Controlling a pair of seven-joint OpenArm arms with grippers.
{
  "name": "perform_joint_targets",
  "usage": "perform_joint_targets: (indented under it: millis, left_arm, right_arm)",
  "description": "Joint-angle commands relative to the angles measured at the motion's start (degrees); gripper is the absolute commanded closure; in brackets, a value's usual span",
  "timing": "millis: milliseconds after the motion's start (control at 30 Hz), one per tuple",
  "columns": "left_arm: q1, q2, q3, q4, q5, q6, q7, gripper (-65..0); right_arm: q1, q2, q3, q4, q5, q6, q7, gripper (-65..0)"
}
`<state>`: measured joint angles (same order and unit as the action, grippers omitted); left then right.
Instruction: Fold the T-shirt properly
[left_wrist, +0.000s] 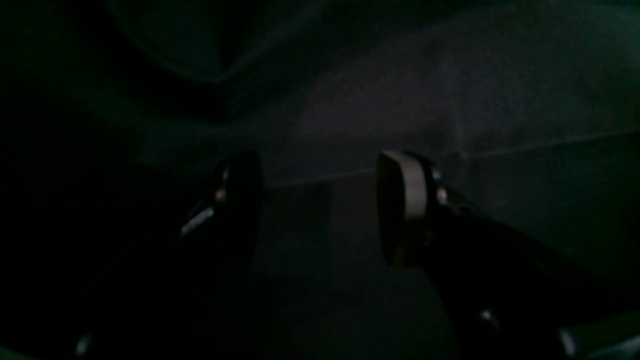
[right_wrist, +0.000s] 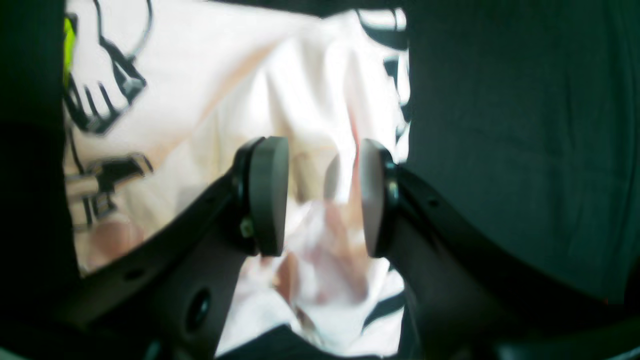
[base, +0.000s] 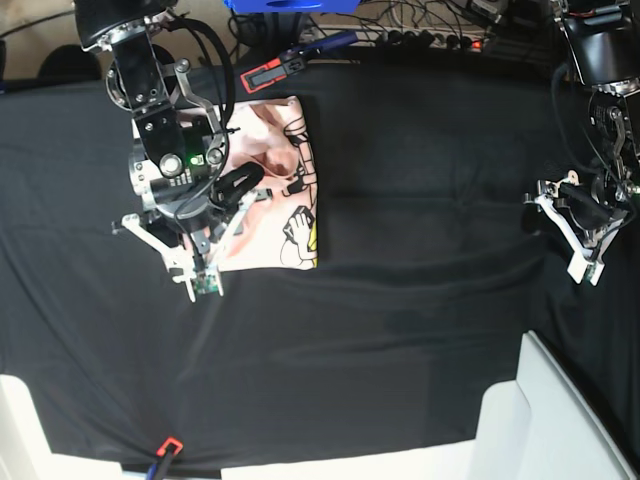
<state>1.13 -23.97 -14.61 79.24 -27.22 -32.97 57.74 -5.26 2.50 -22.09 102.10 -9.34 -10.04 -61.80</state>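
Pale pink printed cotton T-shirt (base: 268, 180), folded at ten o'clock on black table cloth (base: 400, 300). Soft, limp; best pinched at a hem. Right gripper (right_wrist: 320, 197) half-open, gripping nothing; left gripper (left_wrist: 320, 210) wide, empty.

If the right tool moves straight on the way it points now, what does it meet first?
Most likely the T-shirt: the right tool stands open with bunched pink cloth just beyond its pads. Depth is unclear.

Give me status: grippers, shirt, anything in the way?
Left gripper open over bare black cloth, off to the side. Right gripper open above folded T-shirt, nothing gripped. No obstructions seen.
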Motion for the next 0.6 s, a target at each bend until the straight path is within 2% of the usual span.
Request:
perform_joint_targets:
  millis: [0, 433, 567]
  left_arm:
    - [-0.7, -1.1, -0.4, 0.9, -0.7, 0.0, -0.9, -35.8]
    - [-0.7, -1.1, -0.4, 0.9, -0.7, 0.0, -0.9, -35.8]
    - [-0.7, -1.1, -0.4, 0.9, -0.7, 0.0, -0.9, -35.8]
  right_arm:
    - [0.4, -0.3, 0.2, 0.3, -0.5, -0.1, 1.0, -23.1]
    - [0.3, -0.3, 0.2, -2.7, -0.5, 0.0, 3.7, -21.5]
    - [0.3, -0.3, 0.2, -2.7, -0.5, 0.1, 3.9, -10.2]
